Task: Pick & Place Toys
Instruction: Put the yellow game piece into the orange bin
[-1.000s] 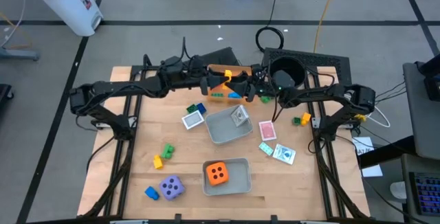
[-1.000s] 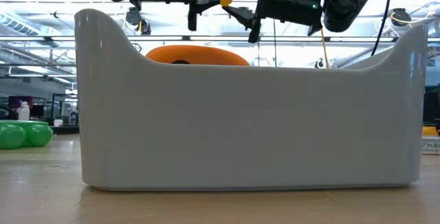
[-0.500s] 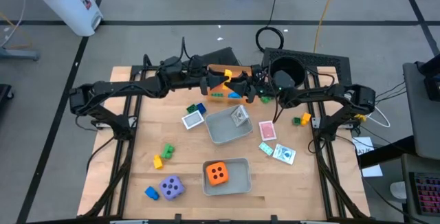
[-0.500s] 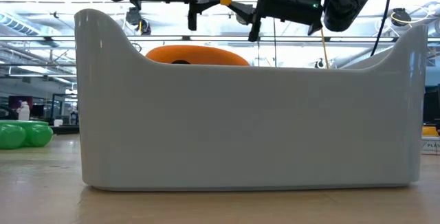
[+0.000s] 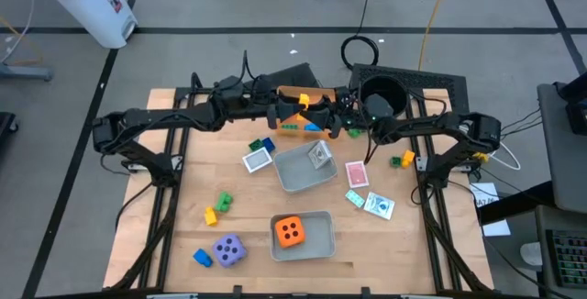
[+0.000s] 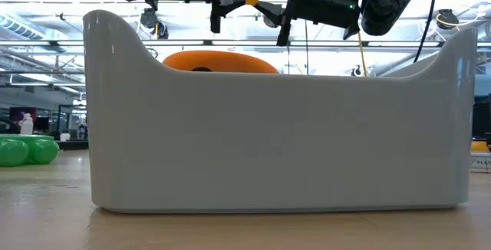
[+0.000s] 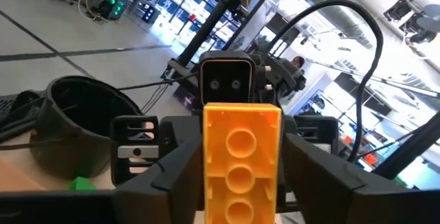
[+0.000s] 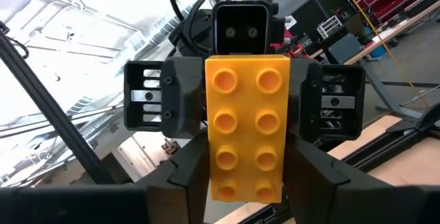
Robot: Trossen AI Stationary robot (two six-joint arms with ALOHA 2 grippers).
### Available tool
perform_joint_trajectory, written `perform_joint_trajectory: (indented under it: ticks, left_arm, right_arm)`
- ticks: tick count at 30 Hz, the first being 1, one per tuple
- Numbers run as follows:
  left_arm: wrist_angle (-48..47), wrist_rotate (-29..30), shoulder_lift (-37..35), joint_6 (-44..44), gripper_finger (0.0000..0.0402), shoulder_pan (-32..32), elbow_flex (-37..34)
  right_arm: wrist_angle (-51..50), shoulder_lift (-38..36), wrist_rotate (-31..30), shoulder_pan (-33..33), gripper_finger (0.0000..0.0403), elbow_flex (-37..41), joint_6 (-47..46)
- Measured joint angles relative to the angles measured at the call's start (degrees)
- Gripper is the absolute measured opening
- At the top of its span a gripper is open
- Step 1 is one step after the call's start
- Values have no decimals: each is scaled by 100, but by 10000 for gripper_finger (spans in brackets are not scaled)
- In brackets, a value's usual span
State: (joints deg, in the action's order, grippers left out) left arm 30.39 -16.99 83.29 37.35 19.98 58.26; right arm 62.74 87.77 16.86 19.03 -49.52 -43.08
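Handover above the orange tray (image 5: 295,97) — yellow brick (image 8: 247,126) clamped by right gripper (image 5: 318,116) (left gripper (image 5: 286,113) fingers: cannot tell).

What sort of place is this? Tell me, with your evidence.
Probably a robotics lab or workshop in a large industrial hall. A wooden table carries two dark arms on frames, cables trail over a grey taped floor, and the low view shows open ceiling trusses and shelving behind.

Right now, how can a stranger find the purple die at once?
Go to the table edge farthest from the black pot. Beside the grey tray holding the orange die, toward the left arm, sits the purple die, far bigger than the neighbouring blue brick.
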Motion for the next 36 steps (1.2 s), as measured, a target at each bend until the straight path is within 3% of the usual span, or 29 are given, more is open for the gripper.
perform_joint_trajectory:
  ticks: [6, 12, 19, 25, 36]
  left_arm:
    - [112, -59, -54, -64, 264, 208, 0]
    - [94, -158, -270, -305, 273, 525, 2]
    - [-47, -507, -591, -362, 273, 977, 2]
    - [-478, -715, -977, -424, 273, 1264, 2]
    - [-926, -719, -1447, -619, 273, 1312, 2]
  right_arm:
    - [-2, -22, 5, 50, 140, 0, -16]
    - [-526, -280, 336, 316, 140, -226, 15]
    - [-3722, -553, 1175, 741, 139, -1613, 1118]
    - [-6280, -169, 1492, 1223, 139, -3209, 2382]
    - [-8623, 1359, 1474, 1821, 138, -5106, 3994]
